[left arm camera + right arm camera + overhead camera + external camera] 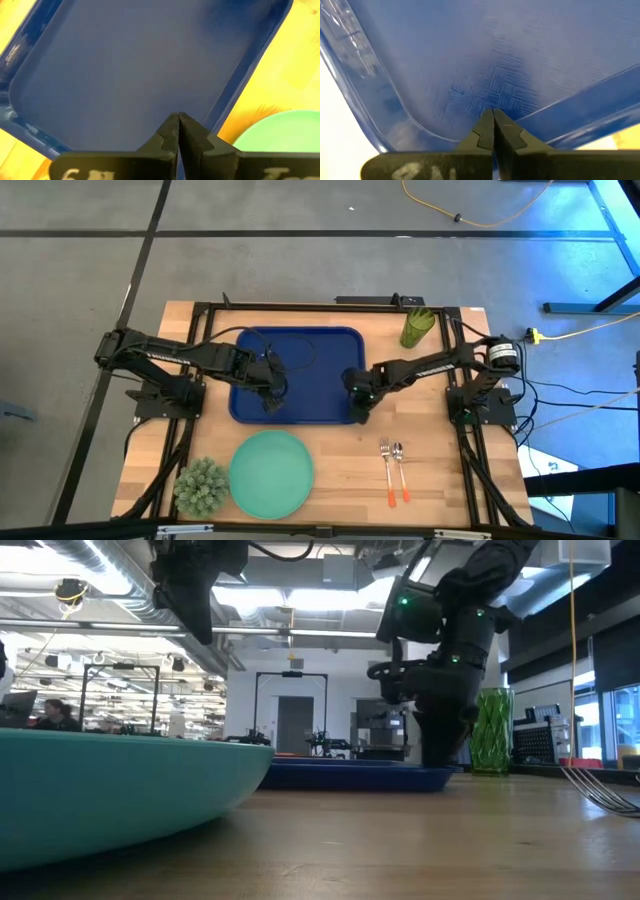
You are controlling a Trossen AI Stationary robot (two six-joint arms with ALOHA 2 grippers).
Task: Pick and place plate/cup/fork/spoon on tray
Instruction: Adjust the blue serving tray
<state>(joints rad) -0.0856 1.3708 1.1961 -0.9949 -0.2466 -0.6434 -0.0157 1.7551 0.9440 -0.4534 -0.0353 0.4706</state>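
Tray (305, 350) under right hand (360, 416) (closed).

1. Only one readable mark shows: in the left wrist view, on the dark body of the left end effector (178, 131), there is a pale character that looks like the digit "6". More pale marks stand beside it and at the far edge, but they are cut off and I cannot read them.
2. In the right wrist view, the right end effector (493, 125) carries a pale blurred mark that cannot be read.
3. No other text, label or brand is readable.
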